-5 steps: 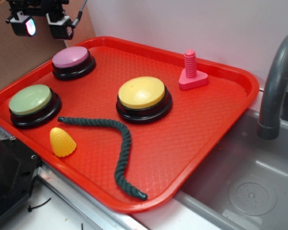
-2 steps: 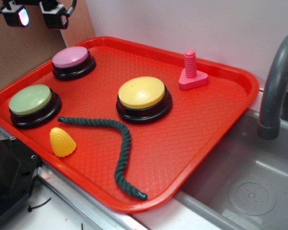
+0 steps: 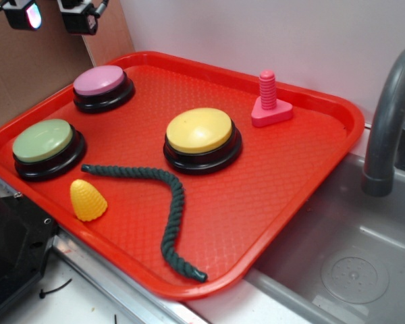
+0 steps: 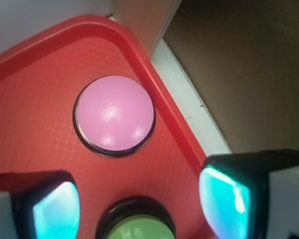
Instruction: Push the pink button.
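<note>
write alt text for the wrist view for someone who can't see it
Looking straight down, a pink button sits in the corner of a red tray, untouched. The open hand frames the bottom of the picture, its two fingers glowing teal, with the top of a green button showing between them. Brown board lies beyond the tray's rim.

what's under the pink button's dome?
A black round base sits under the pink button, resting on the red tray. Only the base's rim shows in both views; the tray surface directly beneath it is covered. Nothing lies on top of the dome.
</note>
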### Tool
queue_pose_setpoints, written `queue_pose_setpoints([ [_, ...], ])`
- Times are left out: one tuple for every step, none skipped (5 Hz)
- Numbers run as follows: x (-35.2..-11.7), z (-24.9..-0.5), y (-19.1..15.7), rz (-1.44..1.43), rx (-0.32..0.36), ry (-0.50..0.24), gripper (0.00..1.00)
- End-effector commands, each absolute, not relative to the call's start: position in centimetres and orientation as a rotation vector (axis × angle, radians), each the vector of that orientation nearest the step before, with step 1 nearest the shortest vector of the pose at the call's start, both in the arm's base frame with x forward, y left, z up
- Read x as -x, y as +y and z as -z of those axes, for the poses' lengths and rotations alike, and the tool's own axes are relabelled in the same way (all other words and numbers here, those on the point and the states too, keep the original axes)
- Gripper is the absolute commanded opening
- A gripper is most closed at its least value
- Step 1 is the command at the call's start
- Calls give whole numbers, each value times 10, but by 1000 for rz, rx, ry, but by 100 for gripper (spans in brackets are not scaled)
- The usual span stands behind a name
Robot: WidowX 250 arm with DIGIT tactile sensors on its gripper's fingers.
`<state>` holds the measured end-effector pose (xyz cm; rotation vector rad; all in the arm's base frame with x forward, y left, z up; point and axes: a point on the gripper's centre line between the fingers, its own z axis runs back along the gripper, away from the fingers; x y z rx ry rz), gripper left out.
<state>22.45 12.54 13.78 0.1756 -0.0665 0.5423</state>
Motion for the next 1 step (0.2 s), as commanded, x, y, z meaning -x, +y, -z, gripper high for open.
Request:
queue_pose_setpoints([
  [-219, -169, 118, -515, -139, -165, 100],
])
